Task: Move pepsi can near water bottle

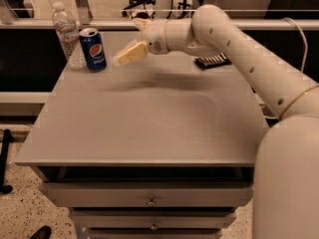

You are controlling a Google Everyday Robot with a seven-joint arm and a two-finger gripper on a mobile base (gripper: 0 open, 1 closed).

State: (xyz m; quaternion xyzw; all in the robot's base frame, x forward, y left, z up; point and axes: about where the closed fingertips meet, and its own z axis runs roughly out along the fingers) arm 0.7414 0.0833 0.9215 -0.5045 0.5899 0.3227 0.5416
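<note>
The pepsi can (93, 49), dark blue with a silver top, stands upright at the back left of the grey table (149, 128). The water bottle (67, 35), clear with a white cap, stands just left of the can, almost touching it. My gripper (133, 39) hangs above the table to the right of the can, apart from it. It is open and empty, with one pale finger (129, 54) pointing towards the can.
A flat dark object (212, 61) lies at the back right of the table, behind my arm. Drawers (149, 201) sit under the tabletop. A metal railing (79, 4) runs behind the table.
</note>
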